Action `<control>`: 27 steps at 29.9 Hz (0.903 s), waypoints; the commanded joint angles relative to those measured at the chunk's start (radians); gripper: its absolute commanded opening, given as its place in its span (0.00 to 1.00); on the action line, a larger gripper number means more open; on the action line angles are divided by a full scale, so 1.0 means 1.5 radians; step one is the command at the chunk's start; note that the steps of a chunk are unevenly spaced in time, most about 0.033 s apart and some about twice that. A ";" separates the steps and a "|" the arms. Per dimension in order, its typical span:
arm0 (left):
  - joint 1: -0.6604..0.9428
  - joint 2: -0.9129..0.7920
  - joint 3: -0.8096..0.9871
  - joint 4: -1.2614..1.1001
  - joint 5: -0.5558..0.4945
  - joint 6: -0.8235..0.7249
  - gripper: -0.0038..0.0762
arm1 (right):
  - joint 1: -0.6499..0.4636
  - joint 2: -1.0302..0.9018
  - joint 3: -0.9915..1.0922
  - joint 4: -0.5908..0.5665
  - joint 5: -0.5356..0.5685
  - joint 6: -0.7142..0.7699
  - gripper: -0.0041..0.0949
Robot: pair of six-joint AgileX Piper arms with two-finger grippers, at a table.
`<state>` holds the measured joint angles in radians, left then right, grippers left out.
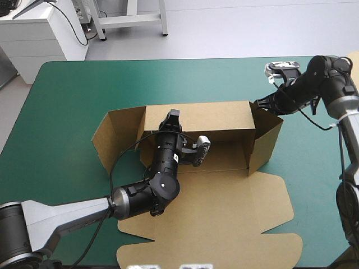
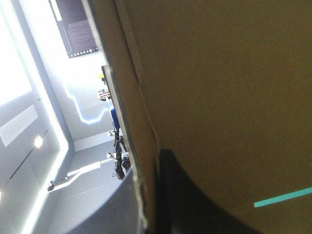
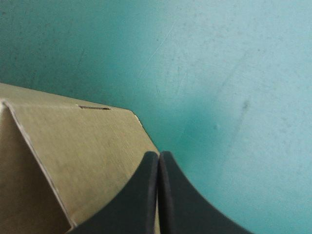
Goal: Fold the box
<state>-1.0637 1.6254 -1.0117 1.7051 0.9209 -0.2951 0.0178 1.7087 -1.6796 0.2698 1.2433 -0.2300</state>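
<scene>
The brown box (image 1: 224,120) lies mid-table with its back wall raised, both side flaps (image 1: 109,140) angled up and the lid (image 1: 224,213) flat toward the near edge. My left gripper (image 1: 173,114) reaches from inside the box to the top edge of the back wall. In the left wrist view it (image 2: 146,161) is shut on that board (image 2: 219,97), one black finger on each face. My right gripper (image 1: 258,105) is at the right end of the back wall. There it (image 3: 159,155) is shut, its tips at the edge of a slotted flap (image 3: 83,146).
The teal-green cover (image 1: 73,95) shows around the box, with a narrower strip beyond the back wall. The right side flap (image 1: 266,143) stands tilted just below my right gripper. The left arm lies across the lid's left part.
</scene>
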 commanded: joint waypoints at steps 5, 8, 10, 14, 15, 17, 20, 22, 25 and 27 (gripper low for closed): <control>-0.005 -0.025 -0.009 0.017 0.026 0.010 0.04 | -0.067 -0.109 0.097 0.068 -0.001 -0.082 0.02; -0.005 -0.025 -0.008 0.017 0.023 0.009 0.04 | -0.079 -0.146 0.188 0.126 -0.078 -0.147 0.02; -0.005 -0.025 -0.008 0.017 0.023 0.009 0.04 | -0.082 -0.176 0.257 0.162 -0.160 -0.194 0.02; -0.005 -0.025 -0.008 0.017 0.023 0.009 0.04 | -0.082 -0.222 0.372 0.237 -0.266 -0.316 0.02; -0.005 -0.025 -0.008 0.017 0.023 0.009 0.04 | -0.082 -0.232 0.398 0.256 -0.287 -0.357 0.02; -0.005 -0.025 -0.008 0.017 0.023 0.009 0.04 | -0.082 -0.252 0.443 0.299 -0.317 -0.419 0.02; -0.005 -0.025 -0.008 0.017 0.023 0.009 0.04 | -0.082 -0.296 0.495 0.367 -0.339 -0.532 0.02; -0.005 -0.025 -0.008 0.017 0.023 0.009 0.04 | -0.082 -0.331 0.527 0.413 -0.366 -0.609 0.02; -0.005 -0.025 -0.008 0.017 0.023 0.009 0.04 | -0.082 -0.371 0.566 0.469 -0.405 -0.702 0.02; -0.005 -0.025 -0.008 0.017 0.023 0.008 0.04 | -0.082 -0.381 0.583 0.509 -0.405 -0.741 0.03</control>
<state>-1.0637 1.6254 -1.0099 1.7051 0.9209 -0.2951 -0.0967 1.1814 -0.8095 0.9140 0.6732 -1.2427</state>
